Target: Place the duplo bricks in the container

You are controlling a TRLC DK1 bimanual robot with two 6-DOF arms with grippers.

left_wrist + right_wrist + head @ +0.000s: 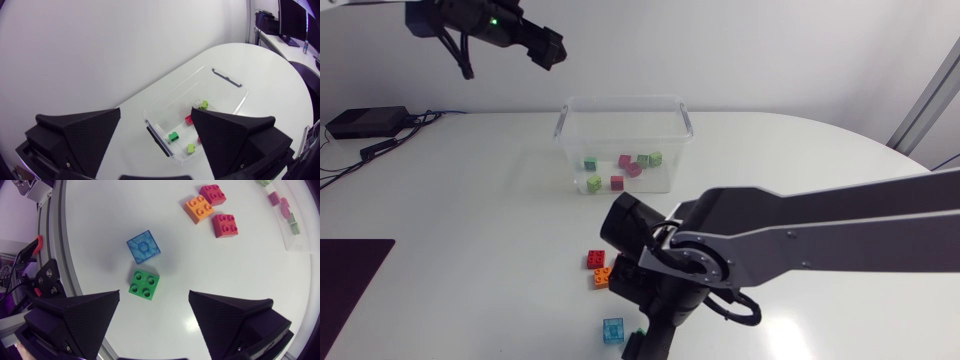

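Container point(623, 140) at 12 o'clock of desk point(470, 200), inner bricks point(632, 165) scattered on its floor. Loose bricks at 6 o'clock of container: red brick point(595, 259), with orange brick point(603, 277) just beside it. Blue brick point(613, 330) nearer desk edge, green brick point(144, 284) just beside blue. Right gripper point(154, 292) low over this group, fingers spread, pinching nothing, green brick just ahead of gap. Left gripper point(156, 112) raised at 11 o'clock, fingers spread, empty, container beneath.

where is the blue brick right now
In the right wrist view, the blue brick lies on the table ahead of the right gripper, just beyond the green brick.
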